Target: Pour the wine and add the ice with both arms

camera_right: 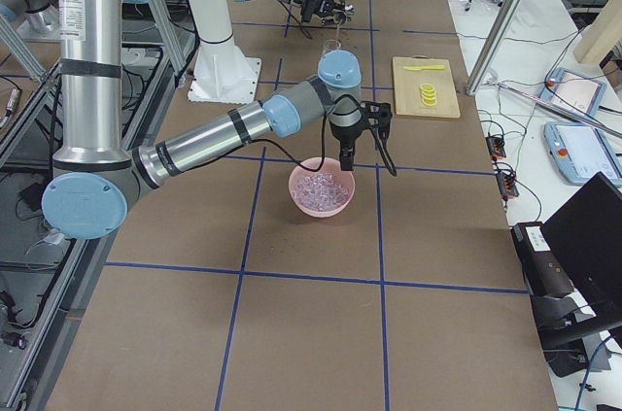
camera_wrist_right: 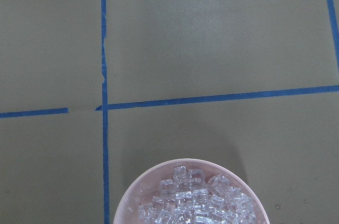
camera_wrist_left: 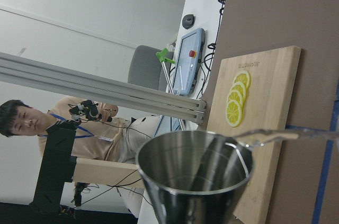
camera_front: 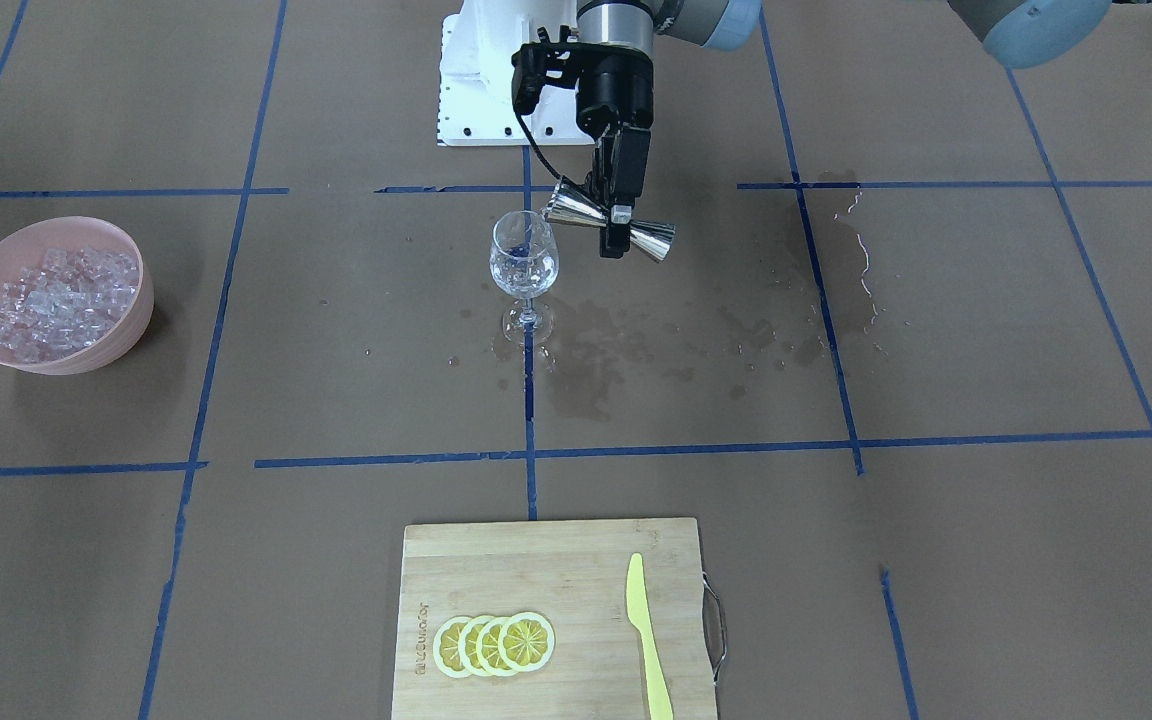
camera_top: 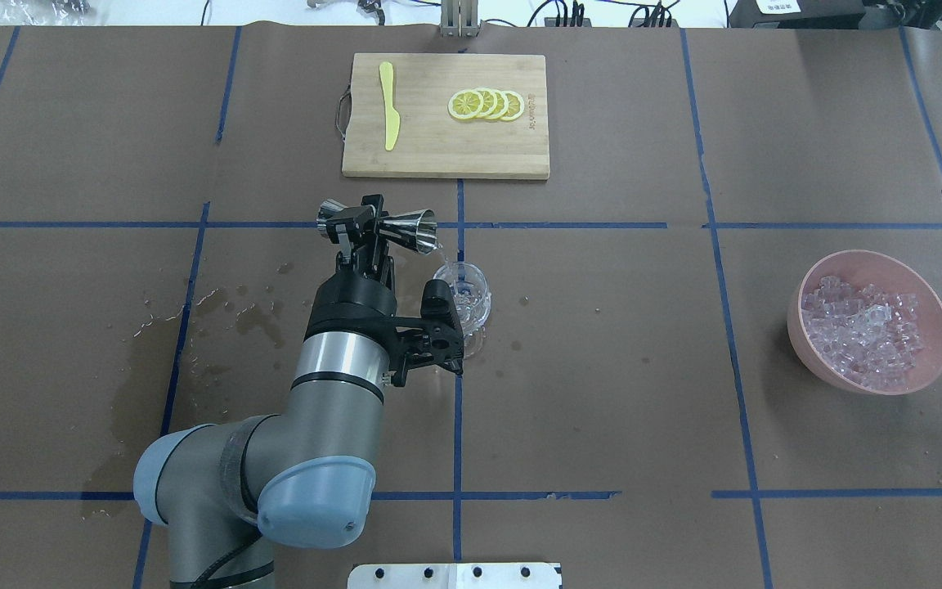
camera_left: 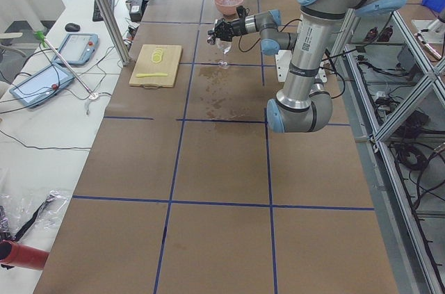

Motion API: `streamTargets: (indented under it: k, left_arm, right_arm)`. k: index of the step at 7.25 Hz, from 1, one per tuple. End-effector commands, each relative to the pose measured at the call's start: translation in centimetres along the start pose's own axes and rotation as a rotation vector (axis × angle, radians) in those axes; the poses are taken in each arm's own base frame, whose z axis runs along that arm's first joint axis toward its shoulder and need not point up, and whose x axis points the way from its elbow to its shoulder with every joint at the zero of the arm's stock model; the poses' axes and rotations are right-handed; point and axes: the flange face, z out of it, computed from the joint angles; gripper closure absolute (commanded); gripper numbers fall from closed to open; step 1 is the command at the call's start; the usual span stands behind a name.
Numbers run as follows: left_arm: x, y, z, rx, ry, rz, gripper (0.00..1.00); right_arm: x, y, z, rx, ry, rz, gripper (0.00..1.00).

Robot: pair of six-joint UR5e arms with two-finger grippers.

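My left gripper [camera_front: 618, 225] [camera_top: 359, 231] is shut on a steel jigger [camera_front: 656, 240] [camera_top: 414, 225] held sideways, its mouth at the rim of the wine glass [camera_front: 524, 265] [camera_top: 464, 298]. A thin clear stream of wine [camera_wrist_left: 270, 136] runs off the jigger's lip [camera_wrist_left: 196, 176] into the glass. The ice [camera_front: 56, 300] [camera_top: 863, 327] [camera_wrist_right: 196, 200] fills a pink bowl [camera_front: 141, 300] [camera_top: 939, 331]. My right gripper [camera_right: 346, 162] hangs just above that bowl; it is open.
A bamboo cutting board [camera_front: 536, 560] [camera_top: 438, 155] carries several lemon slices [camera_front: 494, 643] and a yellow knife [camera_front: 648, 640]. Dark wet stains [camera_front: 636, 350] spread beside the glass. The white pedestal [camera_front: 476, 90] stands behind. A person [camera_wrist_left: 79, 128] sits beyond the table.
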Motion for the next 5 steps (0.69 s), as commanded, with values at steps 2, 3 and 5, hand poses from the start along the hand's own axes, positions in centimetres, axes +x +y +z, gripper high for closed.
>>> streamTargets:
  k: [2,3,5]
  left_arm:
    - [0.3,-0.1,-0.4,-0.003,-0.001,0.056,1.0]
    - [0.6,-0.2,-0.4,-0.012,0.004,0.078,1.0]
    - [1.3,-0.3,-0.4,-0.013,0.01,0.103,1.0]
  right_arm:
    - [0.0,0.0,0.0,-0.001,-0.002,0.005,0.0]
    - [0.0,0.0,0.0,-0.001,-0.002,0.005,0.0]
    - [0.0,0.0,0.0,-0.001,-0.002,0.005,0.0]
